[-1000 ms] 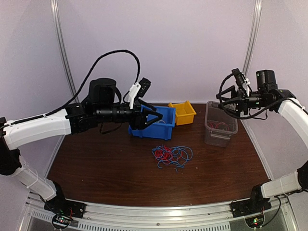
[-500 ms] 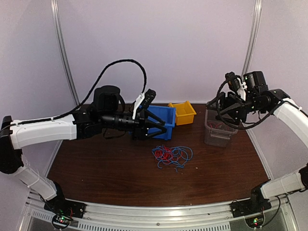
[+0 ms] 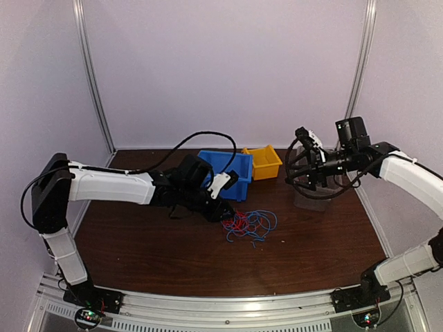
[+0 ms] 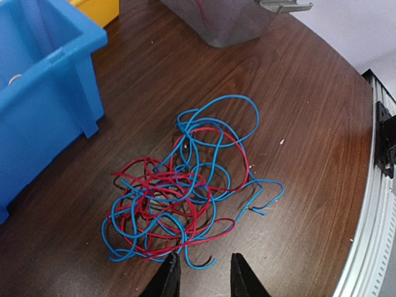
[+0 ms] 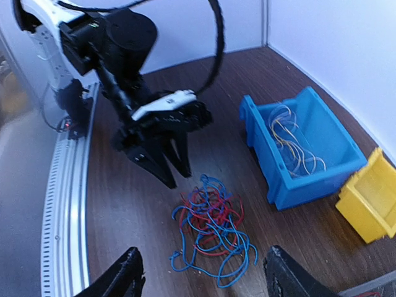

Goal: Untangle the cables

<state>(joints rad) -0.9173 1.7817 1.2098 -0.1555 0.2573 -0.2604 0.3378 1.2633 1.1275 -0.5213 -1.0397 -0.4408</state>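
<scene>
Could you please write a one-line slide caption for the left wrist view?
Left tool, jaws apart, poised at the edge of a red-and-blue cable tangle beside a blue bin.

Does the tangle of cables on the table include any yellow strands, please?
No, the tangled cables lying on the table show only red and blue strands in the left wrist view.
</scene>
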